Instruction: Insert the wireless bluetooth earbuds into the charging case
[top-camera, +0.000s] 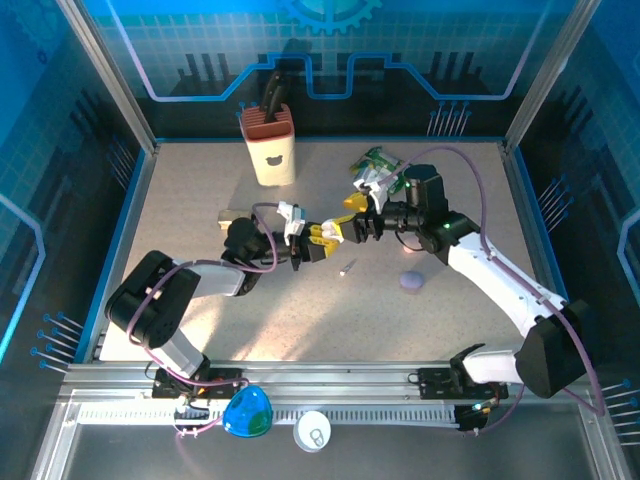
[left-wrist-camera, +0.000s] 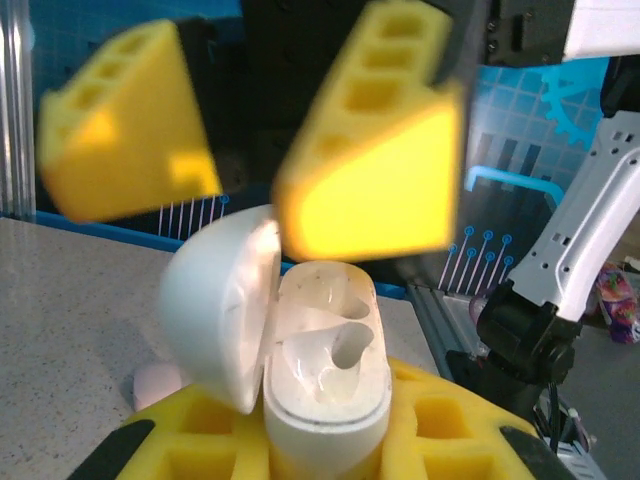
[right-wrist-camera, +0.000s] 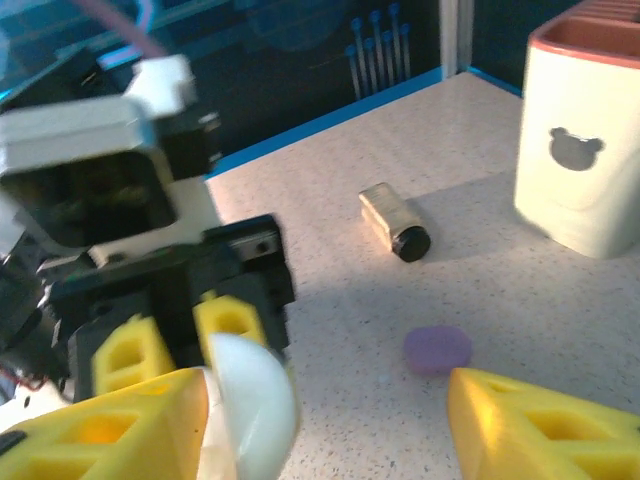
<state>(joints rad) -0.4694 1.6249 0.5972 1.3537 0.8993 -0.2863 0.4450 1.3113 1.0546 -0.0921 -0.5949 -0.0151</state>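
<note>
Speckled beige surface (top-camera: 200, 220), with a cream bear-cutout holder (top-camera: 272, 150) at the back. The left end effector (top-camera: 318, 240) is clamped on the white plastic charging case (left-wrist-camera: 325, 370), held up mid-surface with its lid flipped open. The right end effector (top-camera: 348, 218) is right at the case, fingers spread apart. A lilac oval pebble (top-camera: 411, 281) and a pale pinkish pebble (top-camera: 347, 267) lie on the surface nearby. The case's wells are empty.
</note>
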